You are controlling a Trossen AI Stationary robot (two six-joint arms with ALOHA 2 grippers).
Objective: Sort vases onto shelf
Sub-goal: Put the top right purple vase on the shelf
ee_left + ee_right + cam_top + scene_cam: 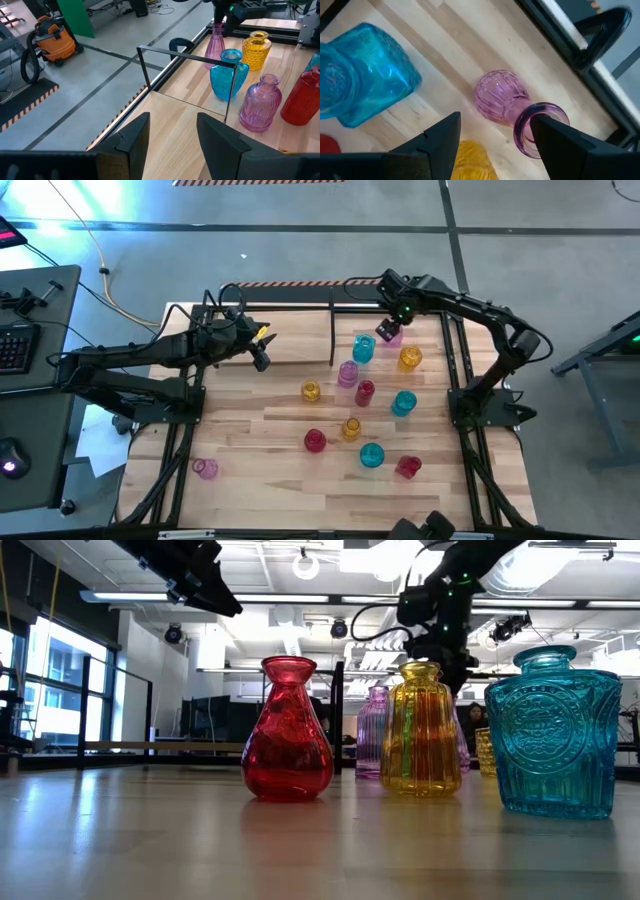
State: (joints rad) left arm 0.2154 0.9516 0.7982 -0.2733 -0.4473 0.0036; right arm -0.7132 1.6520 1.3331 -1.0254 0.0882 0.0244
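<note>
Several glass vases in cyan, yellow, red and pink stand upright on their bases on the right half of the wooden table [250, 430]. The shelf [335, 330], a wooden board with thin black frames at its ends, stands along the far edge. My right gripper [495, 135] hangs open, pointing down, over a tall pink vase [500, 97] at the far right; the vase's mouth [540, 125] shows beside one finger. My left gripper [172, 135] is open and raised above the shelf's left part [262, 355], with nothing between its fingers.
Beside the pink vase stand a cyan vase [363, 348] and a yellow one [410, 358]. One pink vase [206, 469] stands alone at the near left, with bare tabletop around it. Black frame posts [455, 370] line the table's sides. A desk with a keyboard [15, 345] is left of the table.
</note>
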